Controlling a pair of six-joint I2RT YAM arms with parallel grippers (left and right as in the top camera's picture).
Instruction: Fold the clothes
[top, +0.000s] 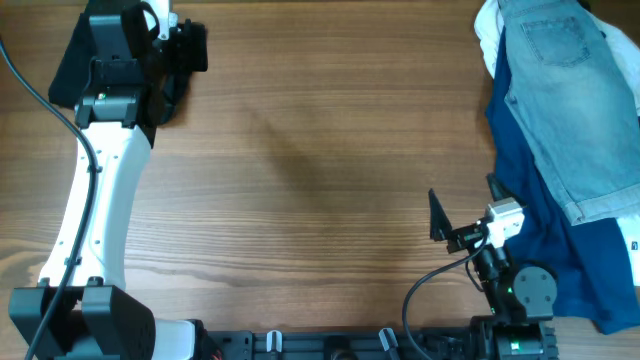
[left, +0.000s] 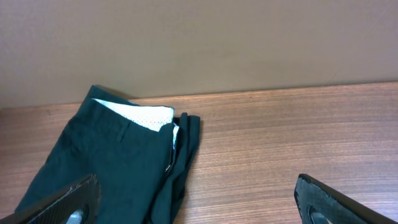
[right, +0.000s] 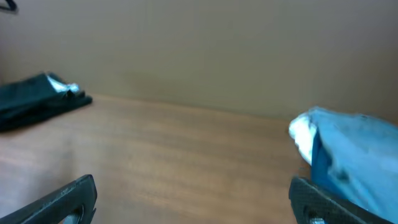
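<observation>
the black shorts (left: 118, 162) lay doubled over at the far left of the table (left: 298, 137), seemingly folded with little left to do, the left gripper (left: 199, 198) poised just short of them, fingers apart and empty, the right gripper (right: 193, 200) likewise spread and empty, well away.

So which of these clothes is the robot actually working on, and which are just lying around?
Part of the job:
black shorts

Just lying about:
light-blue denim garment
dark-blue and white garment under it
</observation>
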